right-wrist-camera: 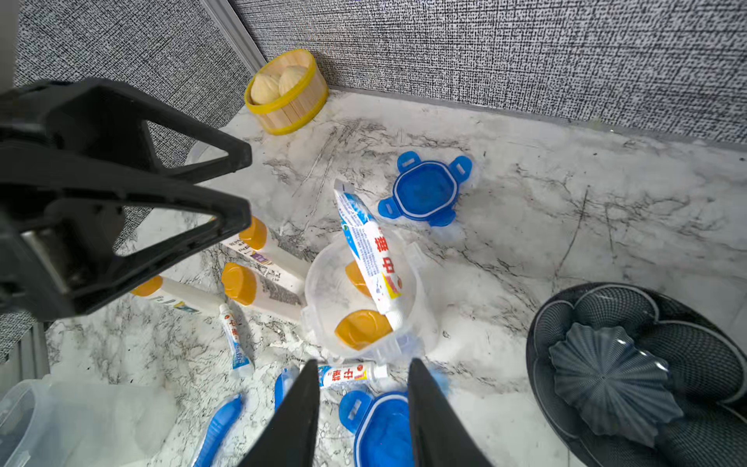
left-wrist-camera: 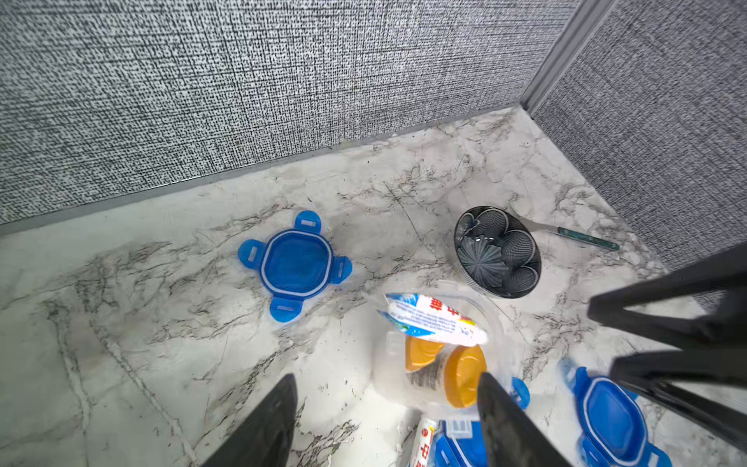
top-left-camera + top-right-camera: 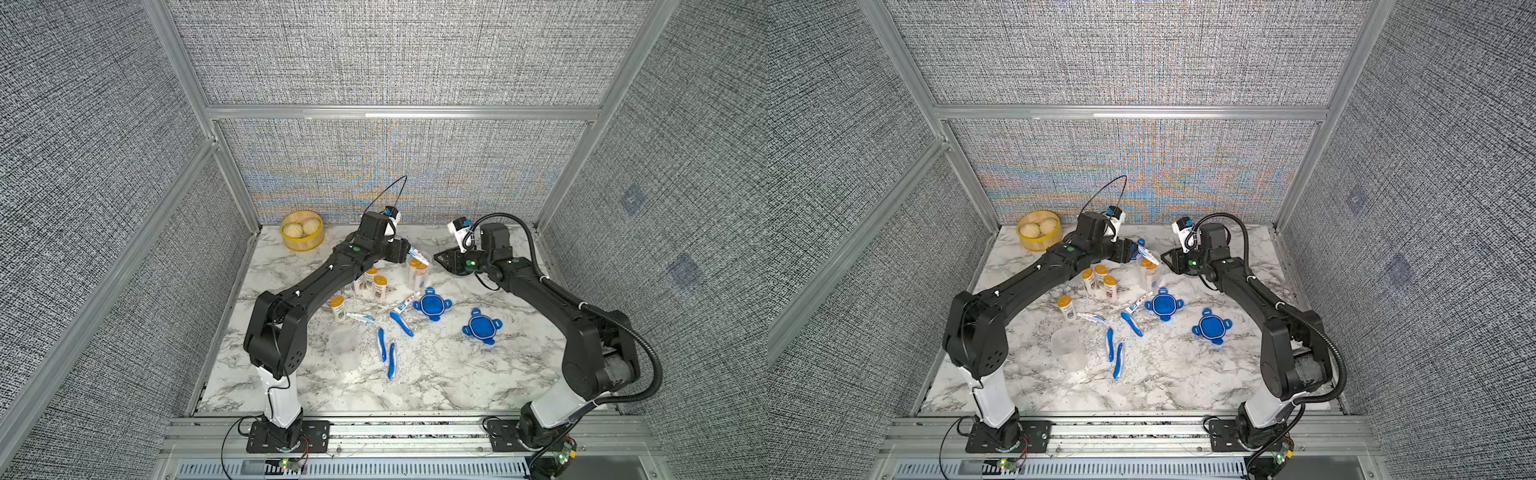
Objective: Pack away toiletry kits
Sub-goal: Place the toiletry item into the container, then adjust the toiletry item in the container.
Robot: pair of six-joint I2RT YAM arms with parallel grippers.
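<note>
A clear cup (image 3: 417, 274) stands upright at the back middle of the table. It holds two orange-capped bottles (image 1: 362, 328) and a white toothpaste tube (image 1: 374, 258) that leans out over its rim. My left gripper (image 2: 387, 376) hovers open just beside the cup with nothing between its fingers. My right gripper (image 1: 364, 361) is open and empty too, above a toothpaste tube (image 1: 351, 374) and a blue lid (image 1: 384, 432). Four more bottles (image 3: 376, 284) stand left of the cup. Blue toothbrushes (image 3: 390, 359) lie toward the front. Two blue lids (image 3: 482, 328) lie right of them.
A third blue lid (image 2: 295, 265) lies near the back wall. An empty clear cup (image 3: 345, 343) sits front left. The yellow steamer basket (image 3: 301, 230) is in the back left corner. A dark grey flower-shaped dish (image 1: 630, 372) lies under my right wrist.
</note>
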